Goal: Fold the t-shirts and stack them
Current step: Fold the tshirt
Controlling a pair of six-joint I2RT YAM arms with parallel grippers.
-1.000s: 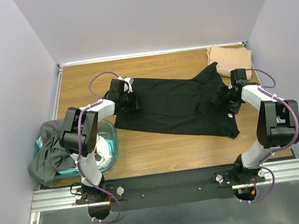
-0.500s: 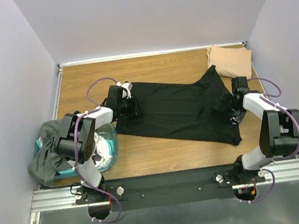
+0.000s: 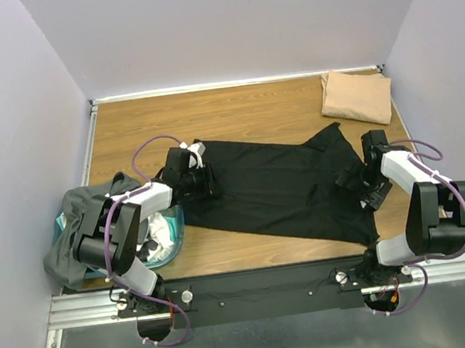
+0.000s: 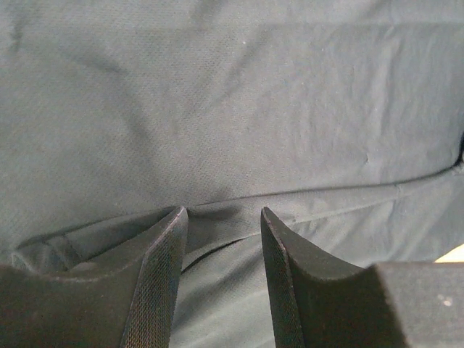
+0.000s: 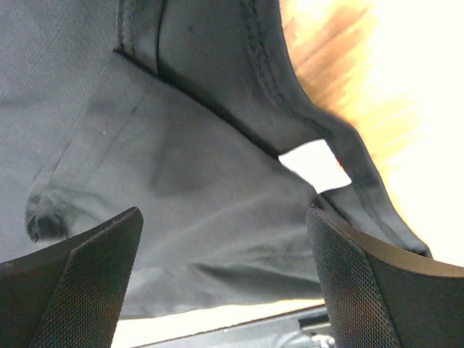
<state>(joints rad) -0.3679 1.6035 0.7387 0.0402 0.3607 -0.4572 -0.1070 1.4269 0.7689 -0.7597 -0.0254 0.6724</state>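
The black t-shirt (image 3: 275,182) has slid toward the near edge of the table (image 3: 234,111) and its far sleeve, which lay against the folded tan t-shirt (image 3: 356,97) a second ago, is still right beside it; both arms have drawn back with the cloth, and the right gripper (image 3: 353,184) has spread to its widest. It holds nothing and hangs over the neck end of the shirt, the white label (image 5: 315,165) showing between its jaws in the wrist view. The left gripper (image 3: 206,182) sits at the shirt's left edge, jaws part-way apart, fingers (image 4: 156,275) down on the cloth with a ridge of fabric running across the gap; I see nothing clamped there. The shirt lies spread but askew and rumpled, its near right corner close to the table's front edge. From where I stand, the worry is that corner: any more pull this way could tip it over the edge. With only one side pressed, a tug would probably swing and bunch the cloth instead of flattening it. The left edge also lies just beside the teal tub (image 3: 176,218) and the grey t-shirt (image 3: 72,243) draped over it, so a hem could catch there. And a careless pinch at the neck might take only one layer.
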